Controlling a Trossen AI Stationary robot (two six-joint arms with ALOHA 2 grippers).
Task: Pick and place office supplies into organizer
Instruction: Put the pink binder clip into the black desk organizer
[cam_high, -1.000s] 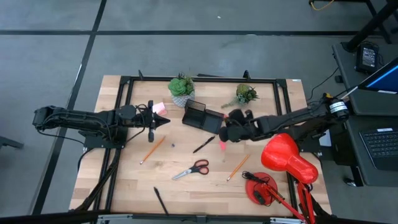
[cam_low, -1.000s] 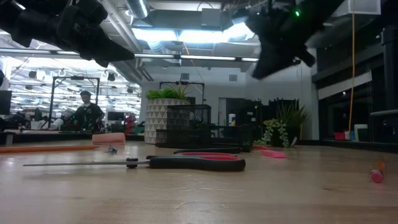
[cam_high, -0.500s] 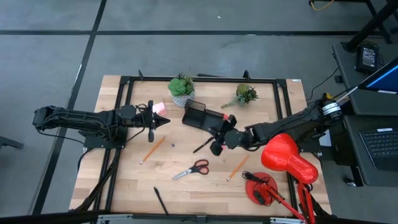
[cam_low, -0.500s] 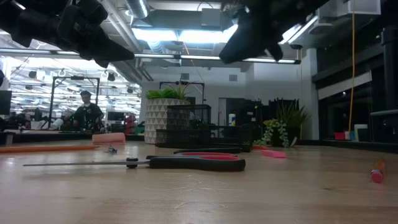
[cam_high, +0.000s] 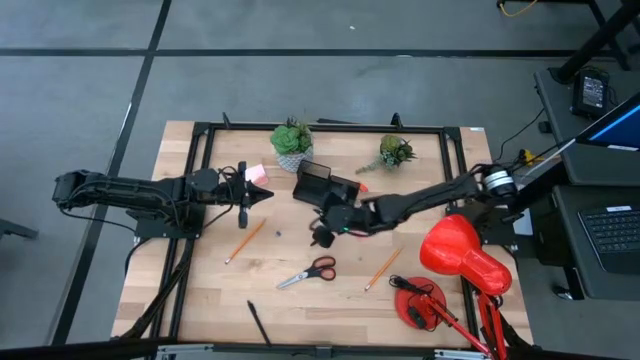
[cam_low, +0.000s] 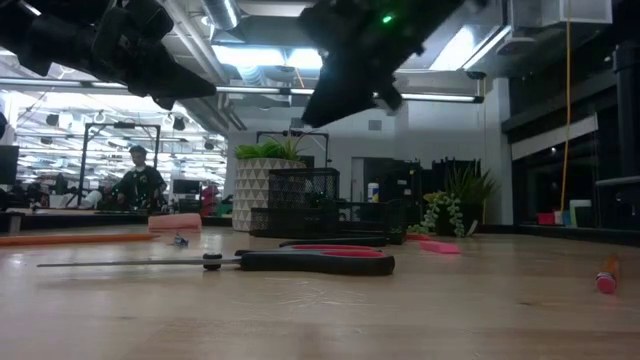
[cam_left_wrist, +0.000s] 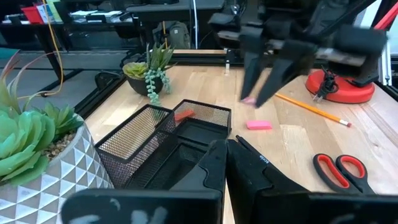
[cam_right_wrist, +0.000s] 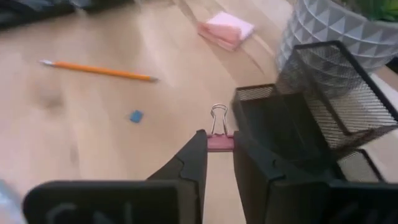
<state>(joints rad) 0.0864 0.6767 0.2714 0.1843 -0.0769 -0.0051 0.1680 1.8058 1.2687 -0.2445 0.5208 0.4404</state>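
Observation:
The black mesh organizer (cam_high: 325, 187) stands at the table's far middle, with an orange-red eraser (cam_left_wrist: 183, 114) just outside its right end. My right gripper (cam_high: 322, 232) hovers just in front of the organizer's near side, shut on a small pink binder clip (cam_right_wrist: 219, 142). My left gripper (cam_high: 268, 195) waits shut to the organizer's left, holding nothing. Lying flat on the table are the red-handled scissors (cam_high: 310, 271), two pencils (cam_high: 245, 240) (cam_high: 382, 268), a black pen (cam_high: 258, 322), the pink sticky-note pad (cam_high: 257, 174) and a pink eraser (cam_left_wrist: 259, 125). My right gripper pinches the binder clip's pink body (cam_right_wrist: 219, 144) between its two fingertips. The clip's wire handle (cam_right_wrist: 217, 117) sticks out forward beyond the fingers. The fingers slant downward from the table's right side. The clip is lifted clear of the table.
Two potted plants (cam_high: 292, 143) (cam_high: 395, 152) stand behind the organizer. A red desk lamp (cam_high: 460, 255) fills the near right corner. A small blue scrap (cam_right_wrist: 135, 116) lies on the wood. A person (cam_low: 137, 180) stands far off in the room.
My right gripper has swung from the organizer's right end toward the table's left and slightly toward the near edge, rolling its wrist as it went, and now hangs before the organizer's near side. It has stayed shut on the clip.

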